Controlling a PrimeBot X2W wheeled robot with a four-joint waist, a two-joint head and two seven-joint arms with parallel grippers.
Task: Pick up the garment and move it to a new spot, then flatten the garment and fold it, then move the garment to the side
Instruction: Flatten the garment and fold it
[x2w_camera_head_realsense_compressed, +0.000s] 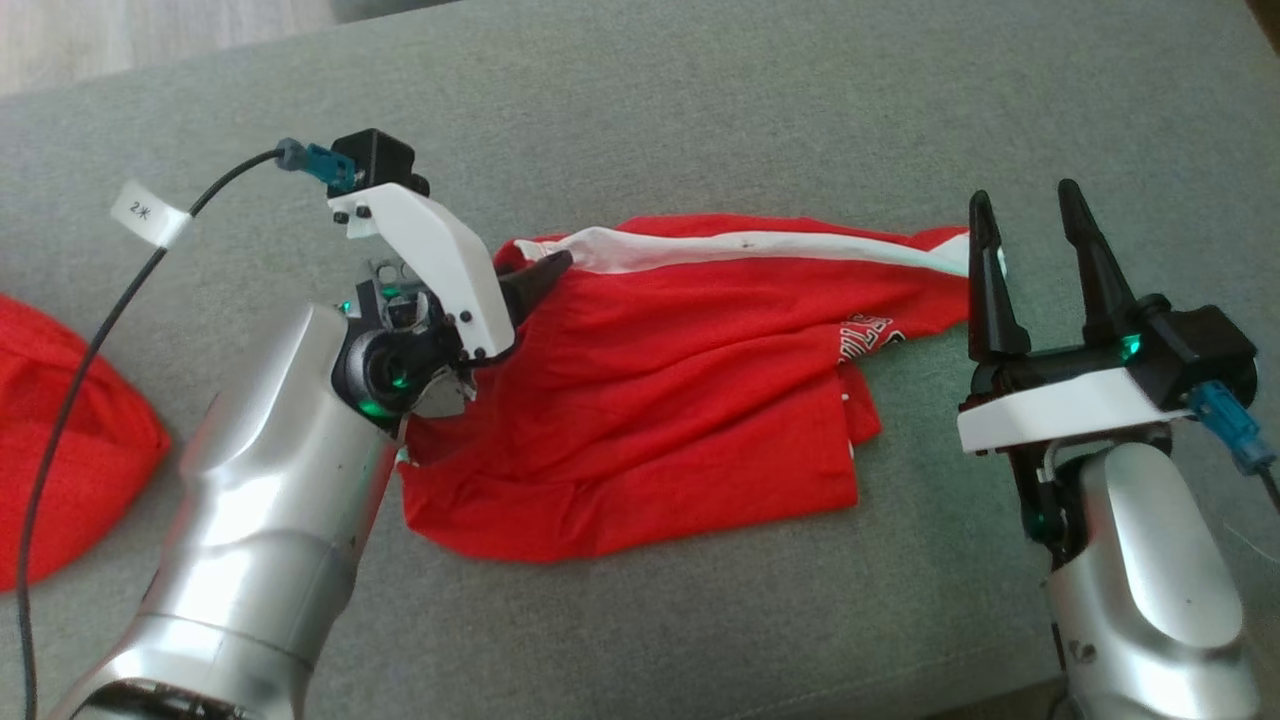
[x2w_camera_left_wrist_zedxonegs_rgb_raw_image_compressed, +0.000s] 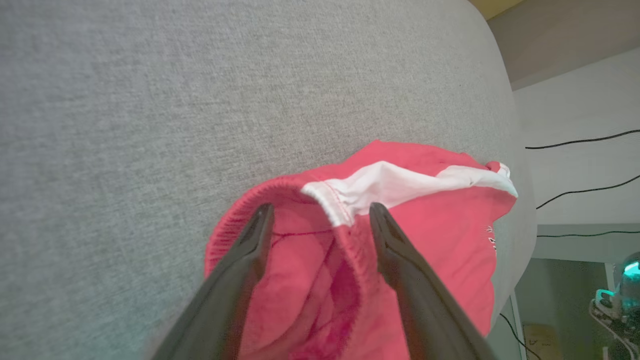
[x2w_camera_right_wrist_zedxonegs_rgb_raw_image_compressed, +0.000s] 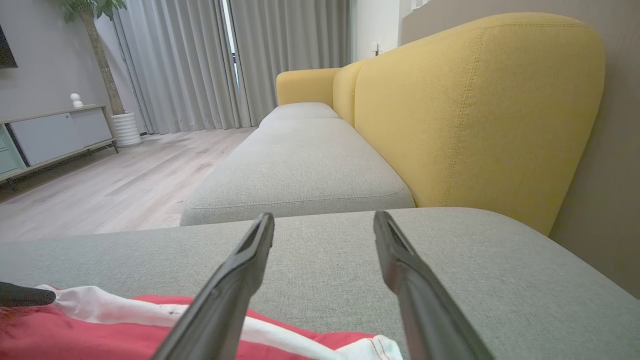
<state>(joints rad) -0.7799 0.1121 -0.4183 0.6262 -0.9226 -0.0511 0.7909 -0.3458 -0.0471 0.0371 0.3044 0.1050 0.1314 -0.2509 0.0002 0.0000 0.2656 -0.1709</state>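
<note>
A red garment (x2w_camera_head_realsense_compressed: 650, 400) with a white stripe (x2w_camera_head_realsense_compressed: 760, 250) lies crumpled on the grey sofa seat (x2w_camera_head_realsense_compressed: 700, 100). My left gripper (x2w_camera_head_realsense_compressed: 535, 285) hangs over the garment's left end and is open. In the left wrist view the left gripper (x2w_camera_left_wrist_zedxonegs_rgb_raw_image_compressed: 321, 207) has its fingers on either side of the raised red waistband of the garment (x2w_camera_left_wrist_zedxonegs_rgb_raw_image_compressed: 425, 225), where the white stripe (x2w_camera_left_wrist_zedxonegs_rgb_raw_image_compressed: 400, 182) starts. My right gripper (x2w_camera_head_realsense_compressed: 1024, 198) stands open at the garment's right end, fingers pointing away from me, with nothing between them. The right wrist view shows the right gripper (x2w_camera_right_wrist_zedxonegs_rgb_raw_image_compressed: 324, 216) above the garment (x2w_camera_right_wrist_zedxonegs_rgb_raw_image_compressed: 75, 335).
A second red cloth (x2w_camera_head_realsense_compressed: 60, 430) lies at the seat's left edge. A black cable with a white tag (x2w_camera_head_realsense_compressed: 150, 215) runs to the left wrist. The yellow backrest (x2w_camera_right_wrist_zedxonegs_rgb_raw_image_compressed: 475, 110) rises beside the seat, and wooden floor (x2w_camera_right_wrist_zedxonegs_rgb_raw_image_compressed: 100, 190) lies beyond it.
</note>
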